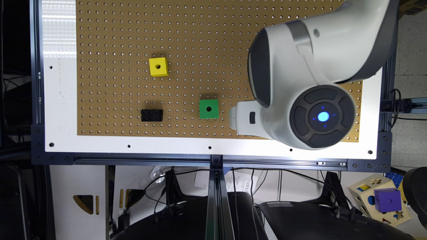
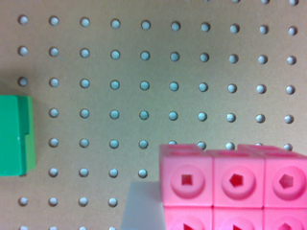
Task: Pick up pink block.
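The small pink studded plastic brick (image 2: 235,187) is held in the gripper above the brown perforated pegboard (image 2: 144,72). The green plastic cube (image 1: 208,109) sits just beside the arm's white end (image 1: 238,120); the black studded brick (image 1: 151,115) and yellow cube (image 1: 158,66) lie farther off.

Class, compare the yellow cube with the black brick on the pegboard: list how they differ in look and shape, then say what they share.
The yellow cube is bright and blocky; the black brick is dark, lower and longer. The yellow cube has one round hole on top; the black brick has a studded top. Both rest on the pegboard, apart from each other.
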